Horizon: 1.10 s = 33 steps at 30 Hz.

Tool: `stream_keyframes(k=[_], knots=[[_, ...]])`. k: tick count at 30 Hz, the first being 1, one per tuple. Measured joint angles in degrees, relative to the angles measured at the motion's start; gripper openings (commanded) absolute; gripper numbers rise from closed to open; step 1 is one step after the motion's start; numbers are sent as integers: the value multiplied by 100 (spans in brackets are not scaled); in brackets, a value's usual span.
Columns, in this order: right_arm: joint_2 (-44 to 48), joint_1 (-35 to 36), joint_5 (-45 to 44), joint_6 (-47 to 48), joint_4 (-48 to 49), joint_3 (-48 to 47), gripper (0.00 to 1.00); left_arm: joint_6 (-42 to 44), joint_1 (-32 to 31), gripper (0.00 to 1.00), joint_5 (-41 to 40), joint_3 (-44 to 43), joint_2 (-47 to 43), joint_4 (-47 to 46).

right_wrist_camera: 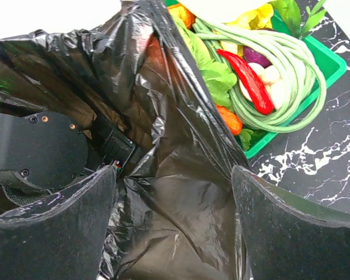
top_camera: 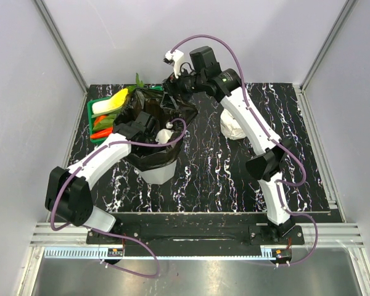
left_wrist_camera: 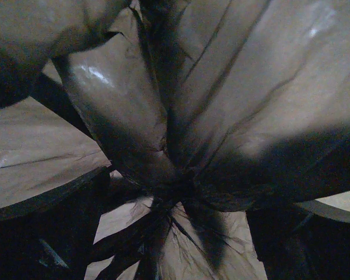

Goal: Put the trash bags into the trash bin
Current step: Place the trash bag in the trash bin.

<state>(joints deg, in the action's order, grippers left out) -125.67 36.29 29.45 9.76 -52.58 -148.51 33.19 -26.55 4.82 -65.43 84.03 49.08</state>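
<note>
A: Bag [top_camera: 186, 110], black and glossy, sits in the mouth of the white bin [top_camera: 155, 174] left of the table's middle. Its film spills over the rim toward 1 o'clock.
B: What do we see of the pincers?
A: We see the left gripper [left_wrist_camera: 175, 239] down inside the bag, jaws spread wide, holding nothing. The right gripper [right_wrist_camera: 175, 227] hovers at the bin's 12 o'clock, jaws apart astride a fold, not pinching.
B: Nearby?
A: Green basket [top_camera: 91, 112] at 10 o'clock, white roll [top_camera: 233, 128] at 2.

Trash bags [right_wrist_camera: 181, 175] glossy crinkled film; table [top_camera: 234, 172] polished marble-look.
</note>
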Motion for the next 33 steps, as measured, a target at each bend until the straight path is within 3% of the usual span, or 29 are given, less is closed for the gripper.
stream_keyframes(k=[7,15,24,33], knots=[[0,57,24,4,2,87,79,0,0,99,0,35,-7,-39],[-15,57,24,52,-42,295,58,2,0,99,-13,35,-92,-74],[-101,57,216,87,-48,332,43,2,-2,99,-17,35,-186,-122],[-109,83,321,92,-52,514,23,9,-2,99,-74,35,-245,-199]])
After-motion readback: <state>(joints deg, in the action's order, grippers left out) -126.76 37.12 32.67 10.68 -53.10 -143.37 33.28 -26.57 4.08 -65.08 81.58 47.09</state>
